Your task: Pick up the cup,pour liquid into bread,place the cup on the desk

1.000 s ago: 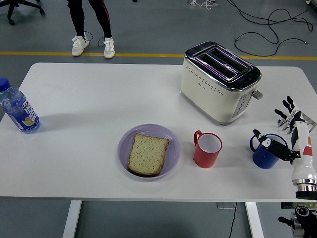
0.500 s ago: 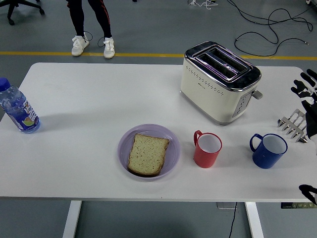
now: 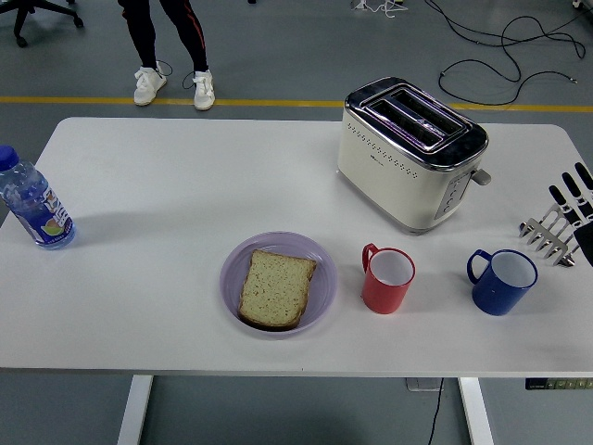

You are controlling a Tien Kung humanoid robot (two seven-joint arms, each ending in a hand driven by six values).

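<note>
On the white tabletop, going left to right, a water bottle with a blue cap stands at the 9 o'clock edge, well apart from everything else and seemingly out of play. Toward 6 o'clock sits a lilac plate carrying one slice of bread, laid flat, presumably so liquid can be tipped straight onto it. Just to its right stands a red cup, upright, mouth open upward, handle turned to the left toward the plate. Behind it, around 1 o'clock, is a cream toaster with both slots empty. Further right, near 4 o'clock, a blue cup stands upright too, handle also facing left. Behind it lies a small metal toast rack.

At the 3 o'clock edge only part of the right hand shows: its black fingers are spread straight and hold nothing, hovering over the rack, near the blue cup but not touching it. The left hand is not in view. A person's legs stand on the floor beyond the far side.

Neither cup is lifted; which cup is meant for the pick-up cannot be told.
</note>
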